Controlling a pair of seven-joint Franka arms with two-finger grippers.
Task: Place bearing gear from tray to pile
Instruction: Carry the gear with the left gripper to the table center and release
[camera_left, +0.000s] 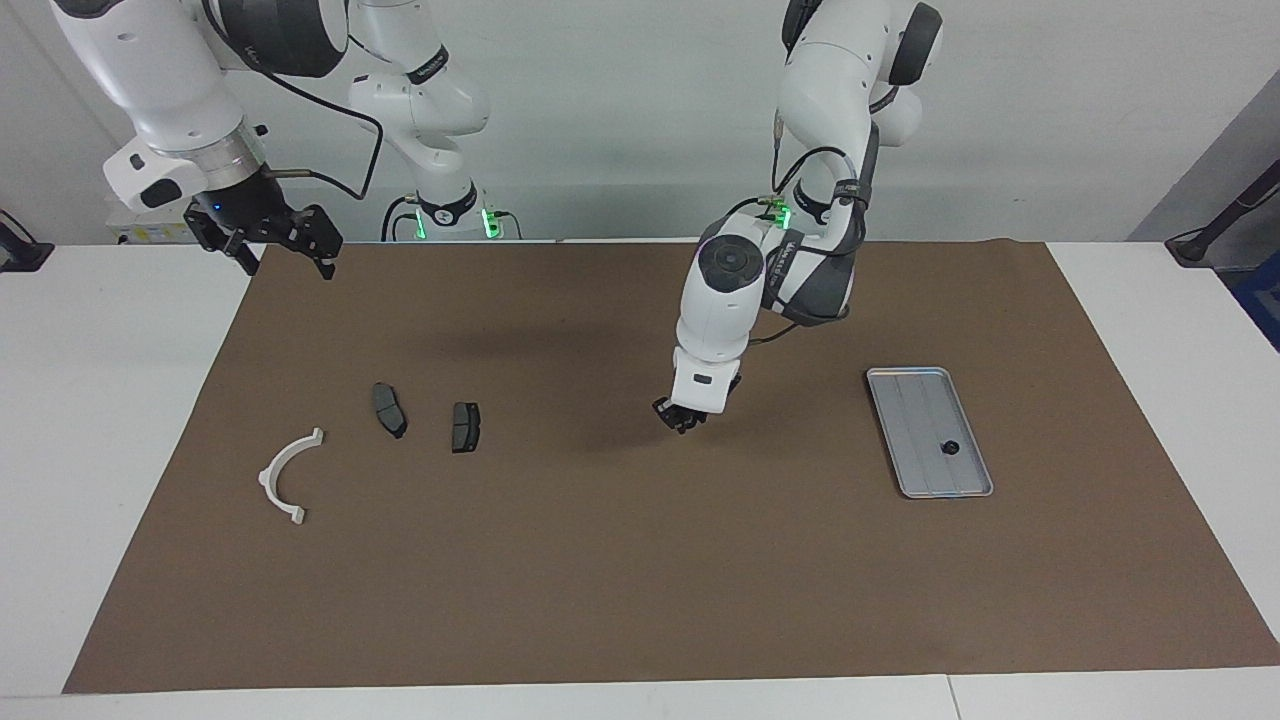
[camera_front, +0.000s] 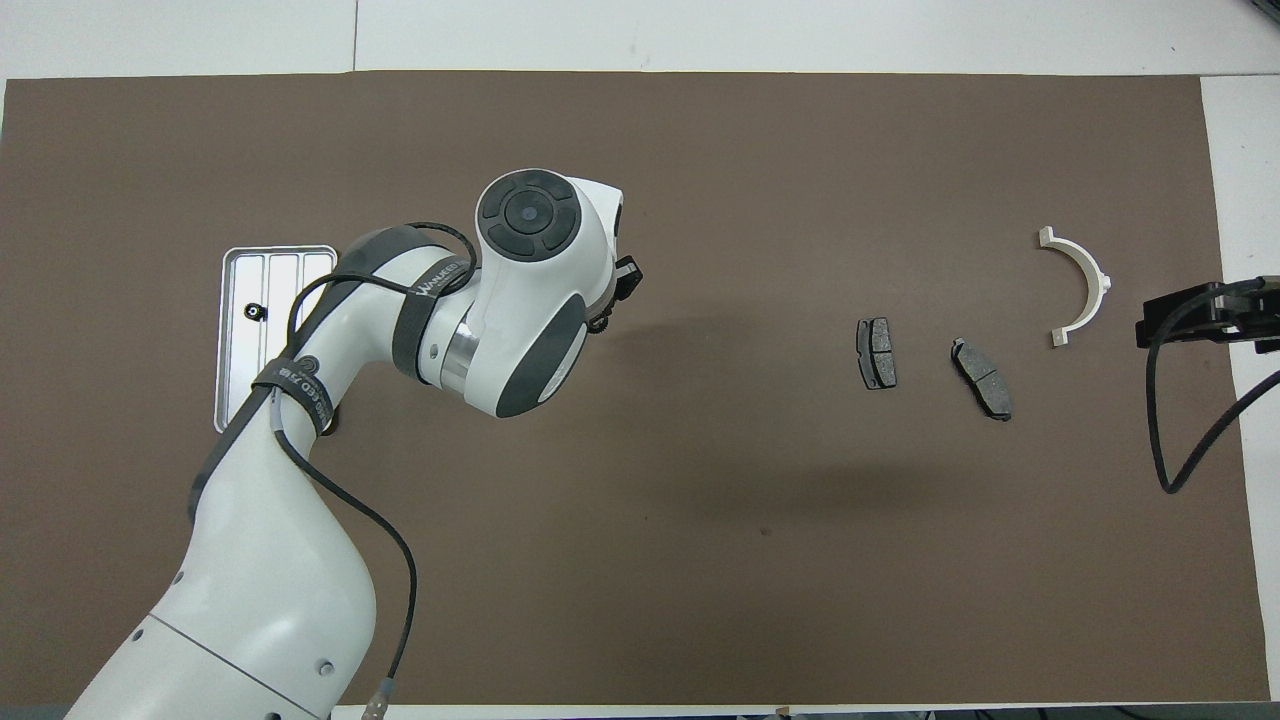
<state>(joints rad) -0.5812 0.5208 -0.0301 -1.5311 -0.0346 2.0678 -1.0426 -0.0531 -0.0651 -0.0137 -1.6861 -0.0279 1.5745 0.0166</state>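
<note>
Brown paper mat (camera_left: 640, 580) covers your white table (camera_left: 100, 450). Only overhead do you see the left gripper (camera_front: 607, 312) pinching a small dark gear (camera_front: 600, 324); the right gripper (camera_left: 290, 265) waits, fingers spread.

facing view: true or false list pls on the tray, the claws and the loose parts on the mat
1. A small black part lies on the ridged silver-grey metal tray. True.
2. The left claw hangs over the tray. False: it is over the bare brown mat, between the tray and the pads.
3. The two dark grey brake pads are stacked. False: they lie apart, side by side.
4. The right claw is open. True.
</note>
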